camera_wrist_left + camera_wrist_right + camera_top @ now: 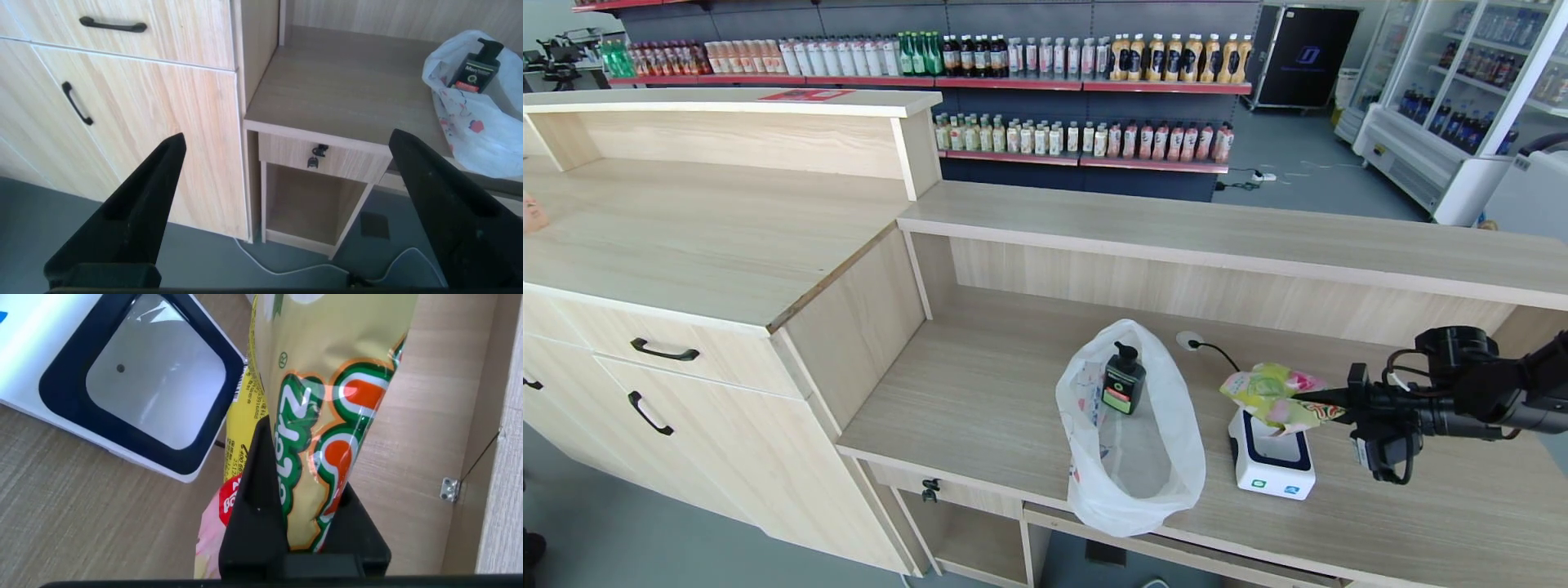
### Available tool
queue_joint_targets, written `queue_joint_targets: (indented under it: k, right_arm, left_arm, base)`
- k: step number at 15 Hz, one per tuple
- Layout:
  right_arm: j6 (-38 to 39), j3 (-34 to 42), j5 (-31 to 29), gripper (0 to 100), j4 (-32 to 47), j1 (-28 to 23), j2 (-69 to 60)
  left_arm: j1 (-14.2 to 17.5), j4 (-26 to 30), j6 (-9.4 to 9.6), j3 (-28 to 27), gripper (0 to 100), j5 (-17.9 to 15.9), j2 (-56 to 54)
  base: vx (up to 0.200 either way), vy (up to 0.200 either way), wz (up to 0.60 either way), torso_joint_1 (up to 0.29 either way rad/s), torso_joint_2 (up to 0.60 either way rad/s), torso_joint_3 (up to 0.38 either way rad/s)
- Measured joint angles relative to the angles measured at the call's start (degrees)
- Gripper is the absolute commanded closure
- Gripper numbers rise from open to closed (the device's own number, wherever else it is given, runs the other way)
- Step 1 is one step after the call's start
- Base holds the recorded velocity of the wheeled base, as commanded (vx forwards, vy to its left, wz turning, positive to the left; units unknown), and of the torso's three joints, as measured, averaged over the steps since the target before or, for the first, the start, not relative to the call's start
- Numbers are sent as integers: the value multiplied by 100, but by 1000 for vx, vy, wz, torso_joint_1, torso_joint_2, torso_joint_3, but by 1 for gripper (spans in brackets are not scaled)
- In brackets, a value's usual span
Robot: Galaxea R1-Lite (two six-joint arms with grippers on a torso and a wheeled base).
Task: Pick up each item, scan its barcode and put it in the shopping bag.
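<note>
My right gripper (1327,400) is shut on a yellow-green snack packet (1272,392) and holds it just over the white barcode scanner (1270,459) on the lower counter. The right wrist view has the snack packet (331,416) pinched between the black fingers (260,478), with the scanner's window (143,376) beside it. A white shopping bag (1131,433) lies open left of the scanner, a dark pump bottle (1123,381) standing inside it. My left gripper (286,163) hangs open above counter height, facing the cabinet; the bag (482,98) and pump bottle (476,69) are beyond it.
A black cable runs from a grommet (1189,340) behind the bag. A raised ledge (1225,233) backs the lower counter and a taller counter (694,229) with drawers stands to the left. Bare counter lies right of the scanner. A keyed drawer (315,155) sits below the desk edge.
</note>
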State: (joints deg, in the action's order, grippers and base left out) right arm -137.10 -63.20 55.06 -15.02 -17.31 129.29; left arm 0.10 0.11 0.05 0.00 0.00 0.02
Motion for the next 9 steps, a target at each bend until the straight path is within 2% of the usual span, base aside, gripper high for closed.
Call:
queue_joint_targets:
  k: [9]
  right_arm:
    - [-112,212,2,100,20,-77,-173]
  left_arm:
    - [-5,0,-2,0,0,0,0]
  base:
    - [0,0,0,0,0,0]
